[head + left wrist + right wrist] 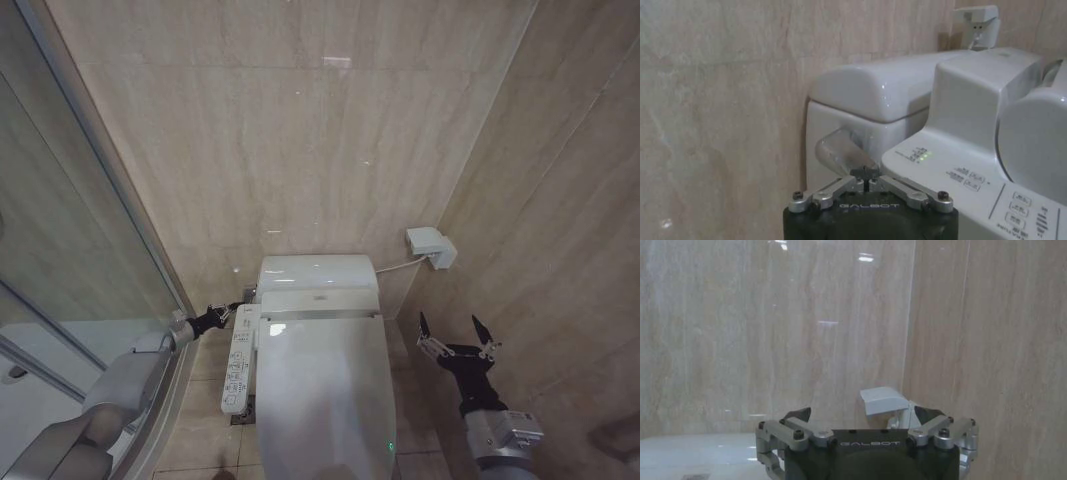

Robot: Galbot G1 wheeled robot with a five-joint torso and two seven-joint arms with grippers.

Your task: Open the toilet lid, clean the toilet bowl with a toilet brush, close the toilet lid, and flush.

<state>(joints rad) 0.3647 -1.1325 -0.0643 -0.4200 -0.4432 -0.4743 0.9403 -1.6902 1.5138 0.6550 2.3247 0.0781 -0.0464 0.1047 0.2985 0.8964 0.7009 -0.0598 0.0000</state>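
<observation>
**Lid down, left gripper at the flush lever**

Nearest the head camera: the toilet lid [322, 395], white, glossy, lying flat and closed over the toilet bowl [262, 420], with a small green light at its front right edge. Behind the lid, the white cistern [318, 272], set against the beige tiled wall [300, 130]. Along the bowl's left side, the long white control panel [240, 360], rows of buttons on top; in the left wrist view, three green indicator lights lit at its rear end.

Left of the toilet, a glass shower partition [70, 250] running along the robot's left arm.

Left gripper [222, 314] reaching in beside the cistern's left flank, just behind the panel's rear end. In the left wrist view, left gripper [865, 176] fingertips pinched together, touching the tip of the shiny chrome flush lever [837, 150] on the cistern's side.

Right gripper [458, 335] held in the air to the right of the toilet, well apart from it, fingers spread wide, grasping nothing.

On the right wall, a small white wall box [431, 246], with a cable leading toward the cistern.
</observation>
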